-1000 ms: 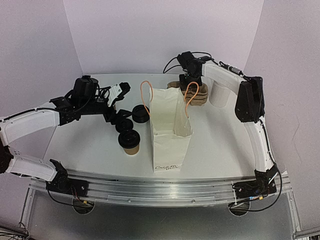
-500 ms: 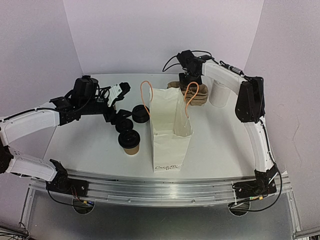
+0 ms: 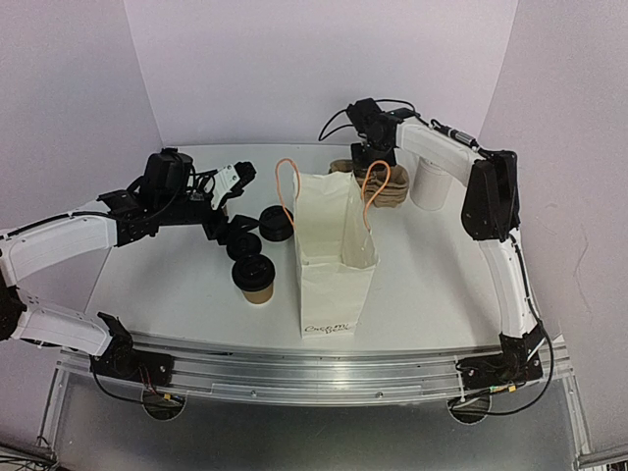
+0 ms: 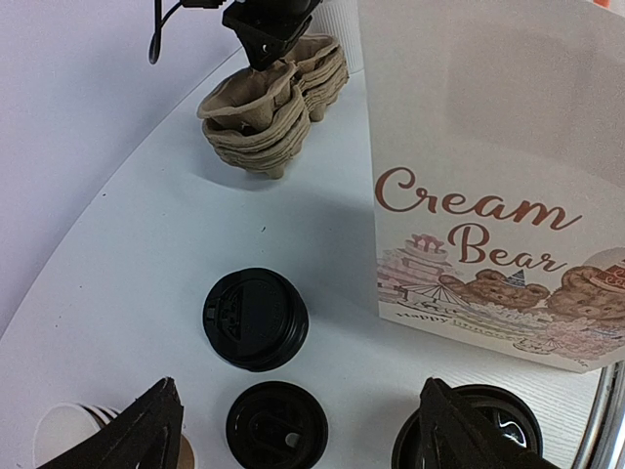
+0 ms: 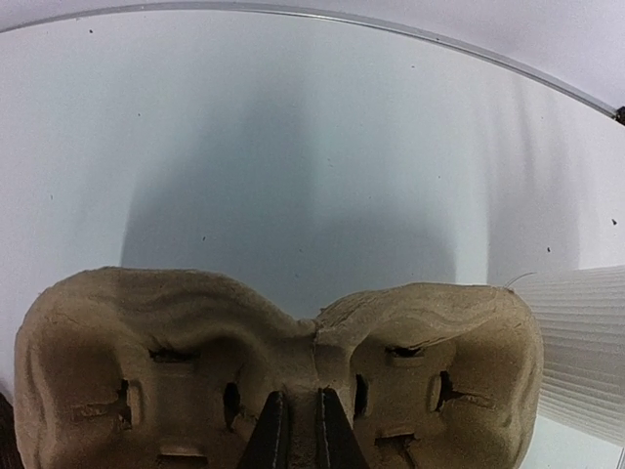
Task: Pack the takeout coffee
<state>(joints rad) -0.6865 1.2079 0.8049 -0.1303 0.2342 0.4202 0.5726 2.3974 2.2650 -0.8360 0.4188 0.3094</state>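
Pale walls close round a white table (image 3: 167, 285). From above, the takeout coffee (image 3: 256, 278) stands lidded just left of the paper bag (image 3: 334, 255), near the left gripper (image 3: 232, 232). Left wrist: its jaws gape wide, holding nothing, over a loose lid (image 4: 278, 427). Right wrist: the right gripper (image 5: 298, 435) has its jaws pinched on the cup carrier (image 5: 146, 332), at the centre ridge.

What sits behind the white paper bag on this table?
A stack of brown pulp cup carriers, with the right tool pinching the top one's middle ridge. In the overhead view, the bag covers the stack's near lower part.
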